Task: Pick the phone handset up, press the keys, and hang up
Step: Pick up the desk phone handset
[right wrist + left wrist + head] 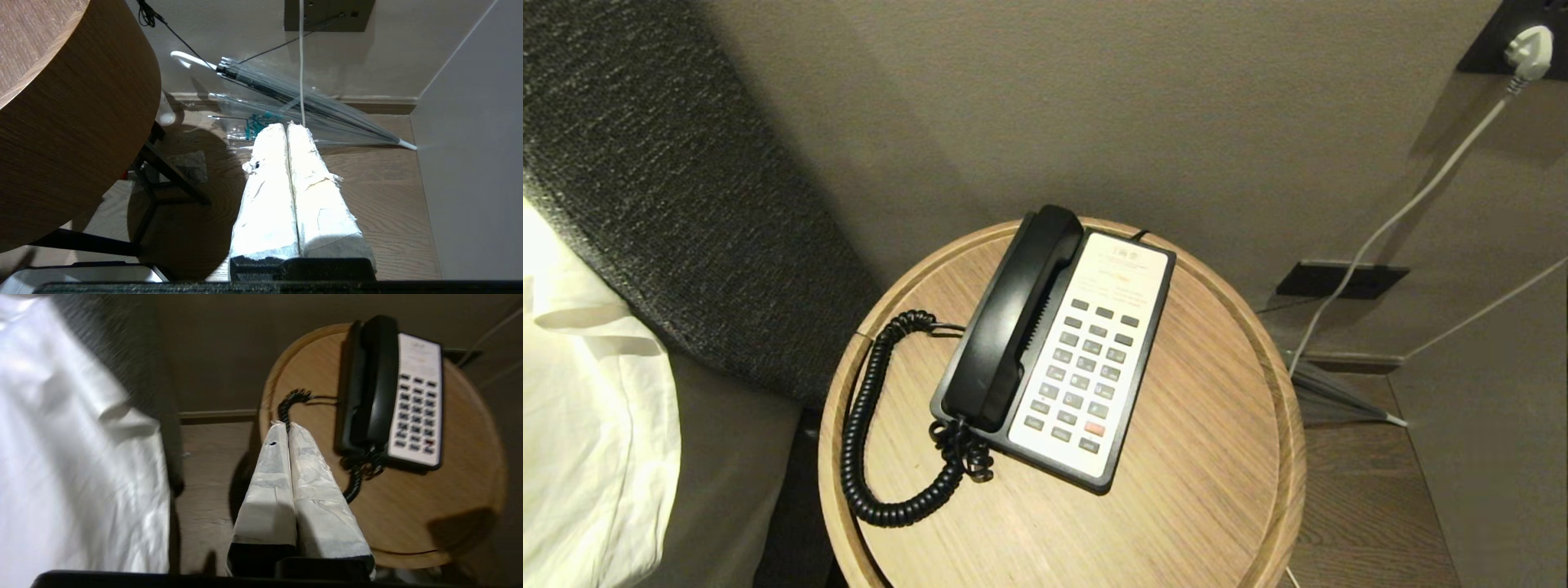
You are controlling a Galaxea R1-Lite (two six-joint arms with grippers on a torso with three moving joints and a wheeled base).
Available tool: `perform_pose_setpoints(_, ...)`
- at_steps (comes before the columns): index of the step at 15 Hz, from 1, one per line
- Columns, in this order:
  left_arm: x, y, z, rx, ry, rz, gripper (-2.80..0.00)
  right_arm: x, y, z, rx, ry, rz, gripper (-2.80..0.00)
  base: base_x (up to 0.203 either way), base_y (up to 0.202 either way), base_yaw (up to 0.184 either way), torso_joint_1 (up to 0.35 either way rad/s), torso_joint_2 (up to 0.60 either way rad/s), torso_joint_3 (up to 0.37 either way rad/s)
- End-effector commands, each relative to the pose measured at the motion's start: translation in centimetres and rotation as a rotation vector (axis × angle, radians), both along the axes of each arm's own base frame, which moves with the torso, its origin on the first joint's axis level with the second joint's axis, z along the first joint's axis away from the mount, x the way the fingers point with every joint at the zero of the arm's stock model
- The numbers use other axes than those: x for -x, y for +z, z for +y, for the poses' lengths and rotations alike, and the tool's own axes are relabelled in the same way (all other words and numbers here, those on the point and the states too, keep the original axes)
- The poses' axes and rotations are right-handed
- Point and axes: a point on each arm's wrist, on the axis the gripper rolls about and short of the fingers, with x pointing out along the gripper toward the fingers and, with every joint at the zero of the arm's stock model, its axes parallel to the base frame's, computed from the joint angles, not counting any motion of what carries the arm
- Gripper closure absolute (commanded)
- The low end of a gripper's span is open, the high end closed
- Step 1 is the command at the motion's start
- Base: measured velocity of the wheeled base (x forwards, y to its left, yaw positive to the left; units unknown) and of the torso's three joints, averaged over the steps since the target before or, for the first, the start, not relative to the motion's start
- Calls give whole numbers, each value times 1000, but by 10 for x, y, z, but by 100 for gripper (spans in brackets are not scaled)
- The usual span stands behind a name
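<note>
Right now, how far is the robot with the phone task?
Nothing looks done: the phone handset lies on its cradle beside the keys. In hand: the left gripper, shut, hangs off the table's edge. Lifting, pressing and hanging up remain. The right gripper is shut, low beside the table.

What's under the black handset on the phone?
The handset lies on the black phone base, beside the grey keys, on a round wooden table. The cradle beneath it is covered, so it cannot be seen.

Your head camera looks steeply down on the round side table (1217,457). The left wrist camera shares it from above, beyond the left gripper (288,425). The right wrist camera faces the floor (380,196) beside it.
</note>
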Motion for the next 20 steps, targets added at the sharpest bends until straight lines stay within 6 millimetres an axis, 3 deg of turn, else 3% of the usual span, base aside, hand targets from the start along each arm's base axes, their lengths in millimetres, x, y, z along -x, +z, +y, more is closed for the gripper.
perform_pose_setpoints(1,-102,48,-7,19,-101,243,0,-2,-5,0,0,0,19,0,0,0,0,0,0,0)
perform_pose_setpoints(4,-165,63,-36,0,-235,458,0,-2,-5,0,0,0,19,0,0,0,0,0,0,0)
perform_pose_setpoints(6,-182,59,-66,-58,-316,555,0,-2,-5,0,0,0,19,0,0,0,0,0,0,0)
perform_pose_setpoints(10,-186,46,-112,-177,-357,635,0,-2,-5,0,0,0,19,0,0,0,0,0,0,0)
perform_pose_setpoints(15,-179,46,-148,-259,-388,606,0,-2,-5,0,0,0,20,0,0,0,0,0,0,0)
perform_pose_setpoints(16,-179,45,-151,-272,-383,602,-280,-2,-5,0,0,0,19,0,0,0,0,0,0,0)
perform_pose_setpoints(20,-174,40,-167,-328,-366,588,-280,-2,-5,0,0,0,19,0,0,0,0,0,0,0)
